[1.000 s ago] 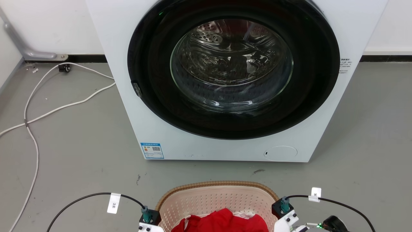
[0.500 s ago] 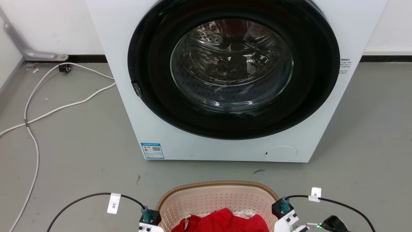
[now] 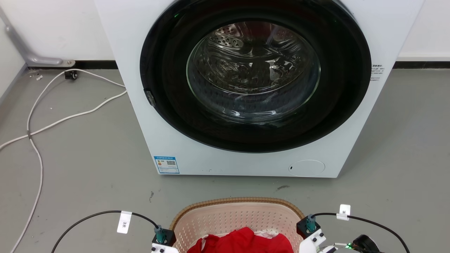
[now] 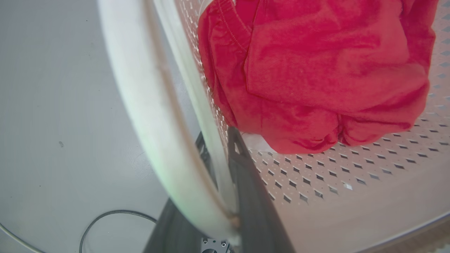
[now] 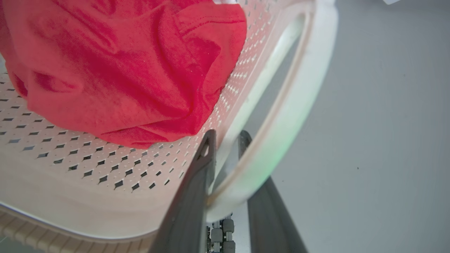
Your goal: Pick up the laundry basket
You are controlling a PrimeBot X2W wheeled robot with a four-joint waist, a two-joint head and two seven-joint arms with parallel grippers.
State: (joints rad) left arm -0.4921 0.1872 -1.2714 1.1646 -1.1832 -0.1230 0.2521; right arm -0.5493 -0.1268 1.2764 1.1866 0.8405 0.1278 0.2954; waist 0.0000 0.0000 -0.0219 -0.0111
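Note:
The laundry basket (image 3: 239, 203), cream and perforated with a brown woven-look rim, stands on the floor at the bottom middle of the head view. A red garment (image 3: 242, 241) lies inside it. In the left wrist view my left gripper (image 4: 218, 136) is shut across the basket's side wall under the white handle (image 4: 140, 105), one finger inside and one outside. My right gripper (image 5: 226, 135) grips the opposite side the same way, its fingers straddling the wall at the foot of the white handle (image 5: 299, 98). The two wrists (image 3: 163, 240) flank the basket.
A white front-loading washing machine (image 3: 147, 140) with its round door shut stands right behind the basket. White cables (image 3: 35, 116) trail over the grey floor at the left. Black cables loop from both wrists. Bare floor lies on either side of the basket.
The washing machine and floor sit a trace lower in the head view, a small camera shift. Basket, garment and both wrists keep their places in the picture.

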